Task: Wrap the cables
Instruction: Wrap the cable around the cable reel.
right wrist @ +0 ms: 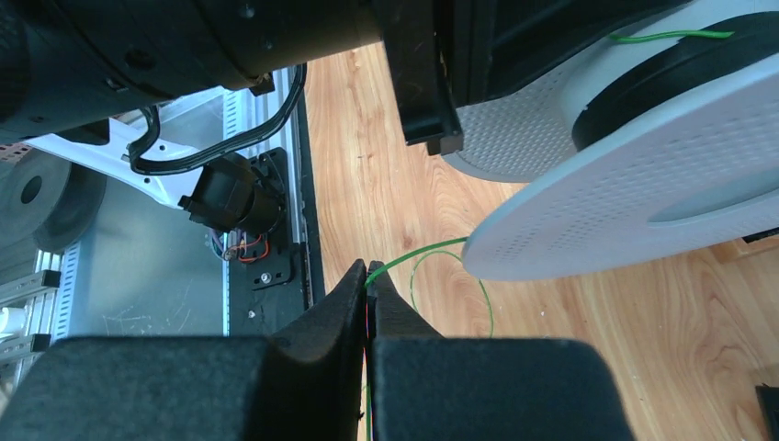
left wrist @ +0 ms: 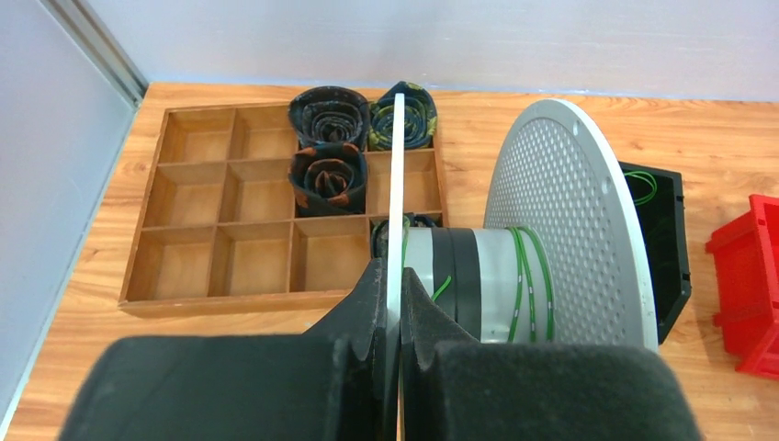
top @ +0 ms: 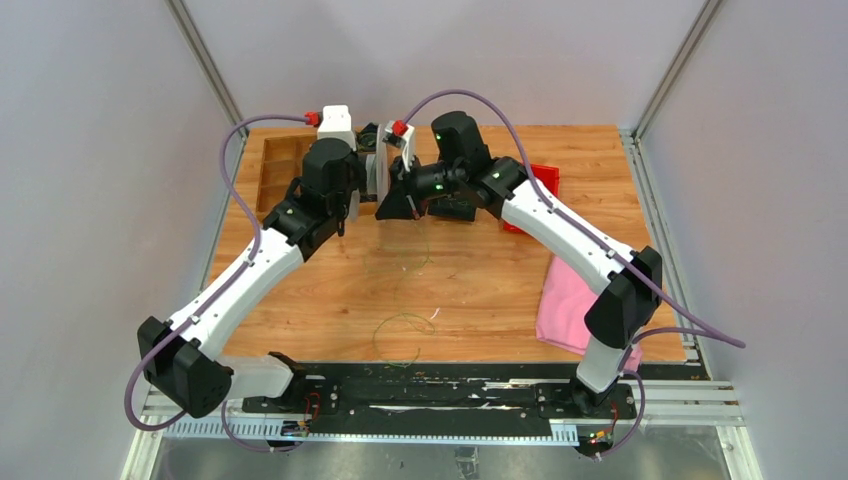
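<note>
Overall light: bright, soft and even, falling from overhead onto the table (top: 480, 275).
Shadows: faint, blurred patches under both arms, upper middle of the top view; a darker one beneath the spool (right wrist: 643, 207), right of the right wrist view.
Glare: the spool's pale face is nearly washed out there.
Focus: left gripper (left wrist: 393, 276) and right gripper (right wrist: 367, 271) are soft dark masses along the bottom of their own views; the wood beyond is sharp.
Fine detail: the cables (top: 402, 337) barely resolve, lower middle of the top view.
Edges: rails (top: 205, 65) lean outward at its upper corners.
</note>
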Controlling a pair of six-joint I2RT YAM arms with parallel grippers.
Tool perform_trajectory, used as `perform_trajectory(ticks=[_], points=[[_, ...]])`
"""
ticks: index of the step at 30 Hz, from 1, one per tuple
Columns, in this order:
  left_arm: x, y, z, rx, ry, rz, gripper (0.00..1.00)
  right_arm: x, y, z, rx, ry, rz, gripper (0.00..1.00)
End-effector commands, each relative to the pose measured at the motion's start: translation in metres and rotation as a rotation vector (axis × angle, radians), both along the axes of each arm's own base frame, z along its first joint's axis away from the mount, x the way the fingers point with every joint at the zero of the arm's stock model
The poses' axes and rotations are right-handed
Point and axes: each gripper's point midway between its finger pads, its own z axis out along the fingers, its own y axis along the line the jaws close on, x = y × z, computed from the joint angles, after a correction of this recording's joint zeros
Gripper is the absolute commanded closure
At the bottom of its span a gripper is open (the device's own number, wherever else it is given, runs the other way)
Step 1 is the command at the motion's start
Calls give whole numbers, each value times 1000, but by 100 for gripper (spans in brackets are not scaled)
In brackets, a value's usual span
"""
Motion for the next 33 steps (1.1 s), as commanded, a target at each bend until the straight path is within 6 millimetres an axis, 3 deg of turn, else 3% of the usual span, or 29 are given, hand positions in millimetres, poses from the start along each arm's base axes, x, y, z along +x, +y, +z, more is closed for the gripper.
perform_trajectory(ticks=[1,15,27,33], points=[[1,1,25,-8,-94,7,100,-6,-14,49,83,-53,10,99],[-1,-9,14,70,-82,-46,100,13,-35,83,142,-67,-40,97],[-7,-13,3,88,-68,-75,100,45,-49,104,166,-119,-115,98],[-9,-18,-2,85,-60,-106,100,65,-53,104,160,-135,-165,99]])
